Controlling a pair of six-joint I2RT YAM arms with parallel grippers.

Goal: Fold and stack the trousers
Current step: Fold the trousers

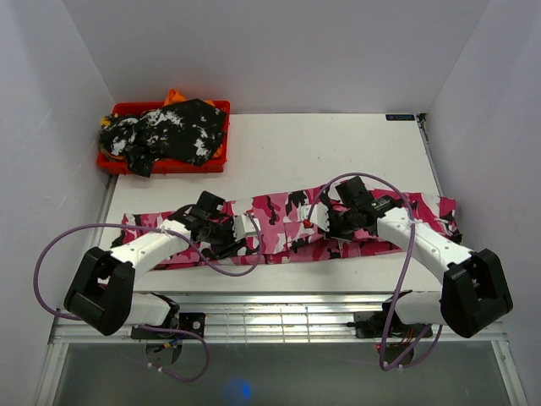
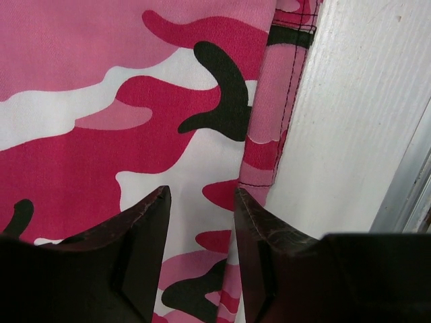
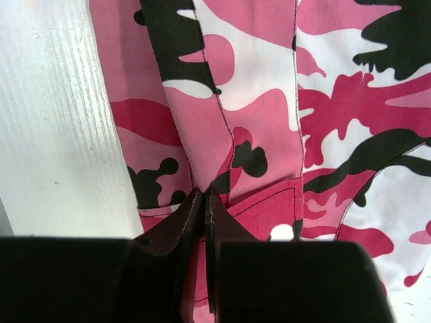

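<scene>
The hot-pink, white and black camouflage trousers point(image 1: 287, 227) lie stretched left to right across the near part of the white table point(image 1: 321, 152). My left gripper point(image 1: 243, 232) is over their left-middle part. In the left wrist view it point(image 2: 202, 195) is open, its fingertips point(image 2: 160, 202) straddling the cloth point(image 2: 135, 101) beside a stitched edge, holding nothing. My right gripper point(image 1: 326, 222) is over the right-middle part. In the right wrist view it point(image 3: 204, 195) is shut on a raised fold of the pink cloth point(image 3: 256, 87) by a pocket seam.
A red tray point(image 1: 215, 108) at the back left holds a black-and-white mottled garment point(image 1: 173, 131) with something orange behind it. Grey walls close in the table on three sides. A metal rail point(image 1: 279, 309) runs along the near edge.
</scene>
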